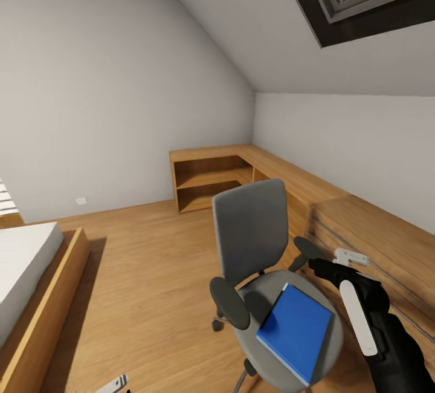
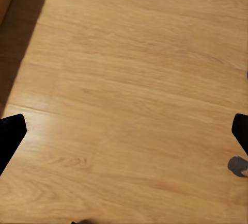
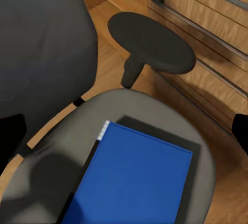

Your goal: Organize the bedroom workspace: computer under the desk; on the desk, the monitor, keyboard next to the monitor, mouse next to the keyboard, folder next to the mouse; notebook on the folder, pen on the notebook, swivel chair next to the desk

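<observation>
Wood-floored bedroom: folder (image 1: 296, 331) lies flat, diagonal on swivel chair (image 1: 251, 230).

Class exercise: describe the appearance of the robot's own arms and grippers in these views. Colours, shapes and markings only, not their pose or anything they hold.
The right arm is glossy black and bulky, with a long rounded white panel along it. The right gripper ends in black fingers. The left gripper looks pale grey-white with dark trim. In the wrist views the fingertips appear as black shapes.

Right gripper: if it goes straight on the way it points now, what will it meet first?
Most likely the folder lying on the swivel chair seat: the right wrist view looks down onto both, between open fingers. Depth is unclear, so the right gripper may graze the armrest first.
</observation>
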### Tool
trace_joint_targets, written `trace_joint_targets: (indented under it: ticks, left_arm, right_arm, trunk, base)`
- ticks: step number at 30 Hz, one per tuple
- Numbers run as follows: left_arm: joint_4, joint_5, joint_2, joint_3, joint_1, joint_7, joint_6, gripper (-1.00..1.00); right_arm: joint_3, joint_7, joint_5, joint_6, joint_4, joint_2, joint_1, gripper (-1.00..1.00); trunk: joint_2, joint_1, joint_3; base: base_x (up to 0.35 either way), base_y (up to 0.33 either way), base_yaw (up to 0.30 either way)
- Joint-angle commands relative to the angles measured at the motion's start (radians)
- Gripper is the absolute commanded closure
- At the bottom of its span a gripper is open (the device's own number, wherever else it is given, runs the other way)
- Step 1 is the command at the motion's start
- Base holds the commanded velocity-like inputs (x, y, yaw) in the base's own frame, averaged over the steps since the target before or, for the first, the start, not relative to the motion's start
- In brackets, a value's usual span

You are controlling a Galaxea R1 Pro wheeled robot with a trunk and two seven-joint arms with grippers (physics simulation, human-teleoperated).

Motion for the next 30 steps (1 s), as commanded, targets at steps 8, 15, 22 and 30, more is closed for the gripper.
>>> trace_joint_targets:
  ticks: [8,15,22,30]
  left_arm:
    - [-0.001,0.009,0.001,-0.005,-0.001,0.007,-0.005,-1.00]
    - [-0.001,0.009,0.001,-0.006,-0.001,0.008,-0.005,-1.00]
    - [-0.002,0.009,0.001,-0.005,-0.002,0.007,-0.005,-1.00]
    - [-0.006,0.009,0.000,-0.006,-0.001,0.006,-0.005,-1.00]
  right_arm:
    - [0.017,-0.008,-0.011,0.004,0.000,-0.002,-0.001,-1.00]
    - [0.019,-0.008,-0.011,0.004,0.003,-0.002,-0.001,-1.00]
    - [0.019,-0.008,-0.011,0.005,0.006,-0.003,-0.001,-1.00]
    - [0.019,-0.007,-0.011,0.006,0.009,-0.002,-0.001,-1.00]
  trunk:
    - [-0.001,0.000,0.006]
    - [-0.001,0.000,0.008]
    - [-0.001,0.000,0.008]
    - [-0.001,0.000,0.008]
  base:
    - [0.000,0.000,0.228]
    - [0.000,0.000,0.149]
    - [0.000,0.000,0.022]
    - [0.000,0.000,0.002]
